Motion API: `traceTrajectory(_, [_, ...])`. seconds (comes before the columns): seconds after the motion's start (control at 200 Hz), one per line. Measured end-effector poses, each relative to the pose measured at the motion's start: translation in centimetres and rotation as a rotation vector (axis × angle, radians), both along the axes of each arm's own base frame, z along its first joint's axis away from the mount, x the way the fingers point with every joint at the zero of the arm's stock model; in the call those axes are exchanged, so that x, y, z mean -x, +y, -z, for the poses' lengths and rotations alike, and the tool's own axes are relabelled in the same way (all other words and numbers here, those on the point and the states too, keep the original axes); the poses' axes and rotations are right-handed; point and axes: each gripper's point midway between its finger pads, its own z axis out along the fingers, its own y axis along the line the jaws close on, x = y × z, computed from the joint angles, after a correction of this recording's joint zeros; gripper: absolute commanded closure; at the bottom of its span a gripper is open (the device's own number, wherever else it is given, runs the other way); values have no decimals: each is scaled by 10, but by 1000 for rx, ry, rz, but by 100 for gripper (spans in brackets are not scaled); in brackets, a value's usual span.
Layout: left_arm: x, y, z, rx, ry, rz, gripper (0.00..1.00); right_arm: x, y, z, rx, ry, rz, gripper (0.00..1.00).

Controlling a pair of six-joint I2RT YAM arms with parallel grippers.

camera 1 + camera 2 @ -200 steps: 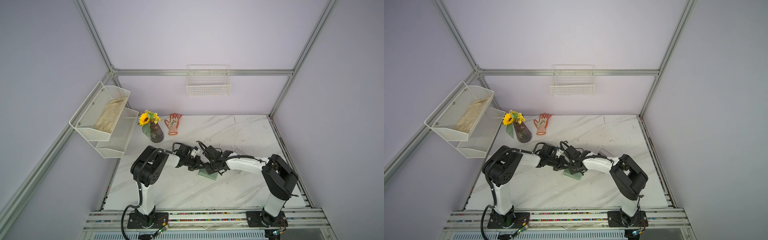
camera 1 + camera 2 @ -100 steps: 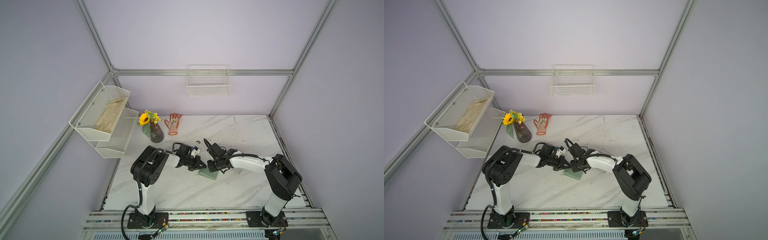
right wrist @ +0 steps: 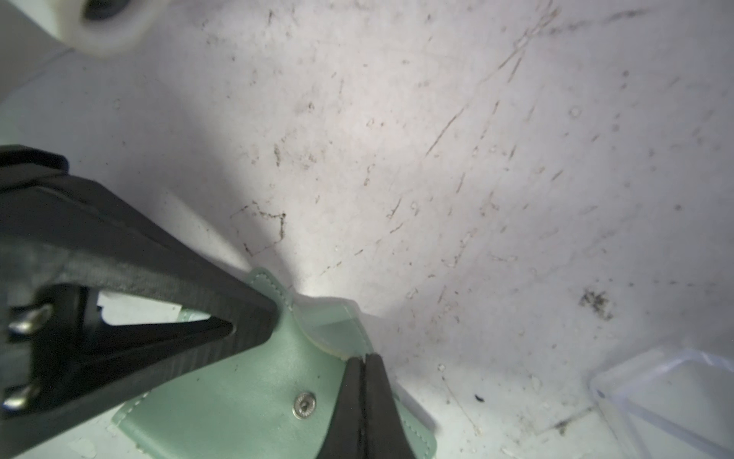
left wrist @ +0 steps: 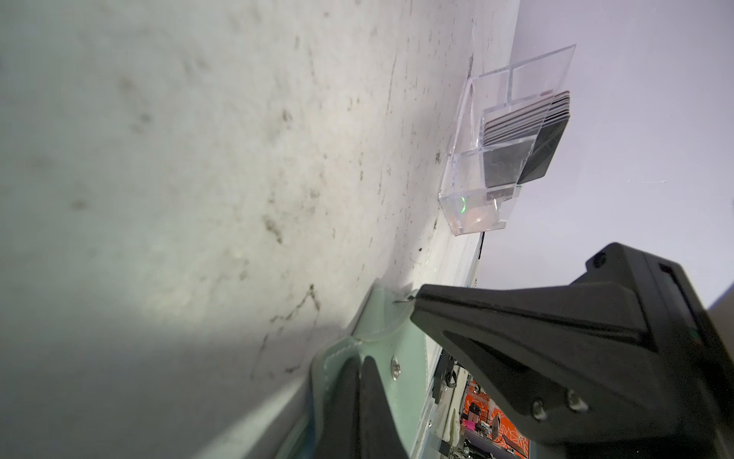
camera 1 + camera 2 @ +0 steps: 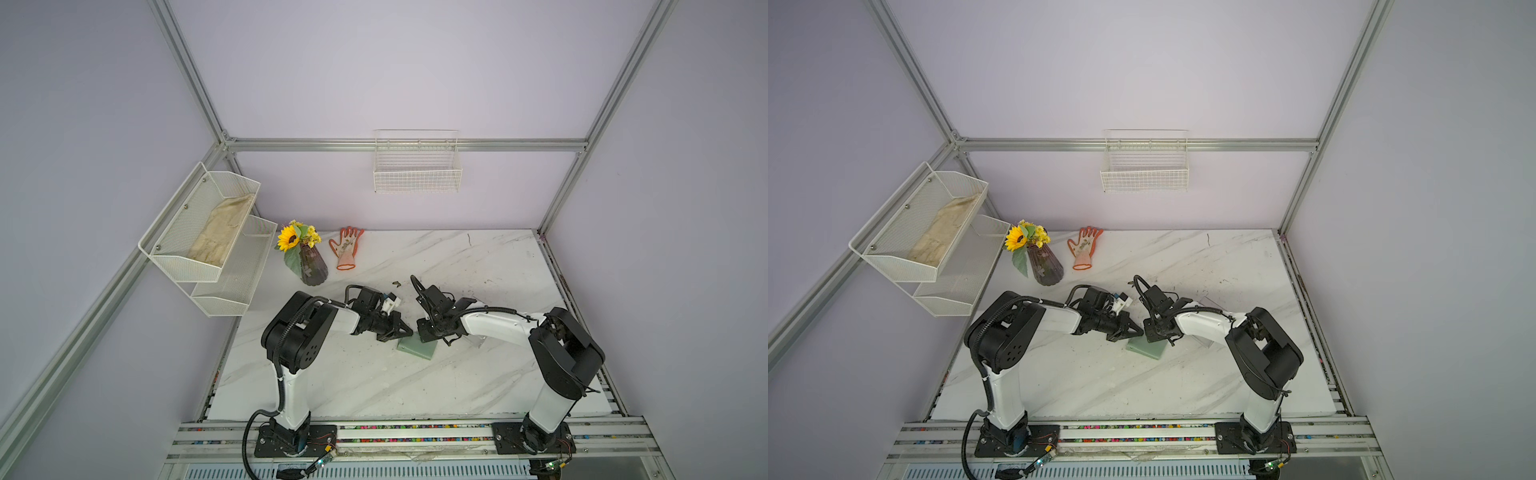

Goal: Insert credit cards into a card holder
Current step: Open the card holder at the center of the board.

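The sage-green card holder (image 5: 417,350) (image 5: 1145,350) lies mid-table, unsnapped, its snap stud (image 3: 305,403) bare. My left gripper (image 5: 407,332) (image 4: 362,359) is shut, pinching the holder's stitched edge (image 3: 264,280) at the far corner. Close beside it, my right gripper (image 5: 424,336) (image 3: 363,359) is shut on the rim of the holder's pale flap (image 3: 335,326). The two sets of tips sit a few centimetres apart. Several dark credit cards (image 4: 512,131) stand stacked in a clear acrylic box (image 4: 468,206), which the right arm partly hides in both top views.
A vase with a sunflower (image 5: 311,266) and an orange-trimmed glove (image 5: 347,249) sit at the table's back left. White mesh shelves (image 5: 208,232) hang on the left wall and a wire basket (image 5: 417,174) on the back wall.
The right arm shifted slightly to the right and its jaws closed the last bit. The left arm and the card holder stayed put.
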Motion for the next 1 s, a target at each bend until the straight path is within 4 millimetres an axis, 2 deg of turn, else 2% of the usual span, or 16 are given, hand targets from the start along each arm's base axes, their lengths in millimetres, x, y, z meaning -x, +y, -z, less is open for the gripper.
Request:
traceTrajectory(0.105, [0,0,0,-3,3,3,100,0,-13,-1,50,-8,16,88])
traceTrajectory(0.24, [-1,0,-2,-22,11,15,100,1,-34,2,122,7,42,86])
traceTrajectory(0.37, [-5,-1,-10,-72,5,32,100,2,-40,3,151,9,41,83])
traceTrajectory(0.485, [-7,-1,-13,-150,-19,41,100,3,-40,-1,141,4,34,76])
traceTrajectory(0.61, [-8,2,-16,-231,-41,53,100,6,-34,-18,81,-12,16,61])
traceTrajectory(0.8, [-7,17,-23,-338,-53,56,100,9,-21,-43,-12,-41,-31,56])
traceTrajectory(0.92, [2,38,-34,-422,-39,40,99,15,-17,-43,-34,-27,-70,54])
traceTrajectory(1.0, [6,49,-54,-454,-65,21,99,22,-19,-37,-36,-4,-91,54])
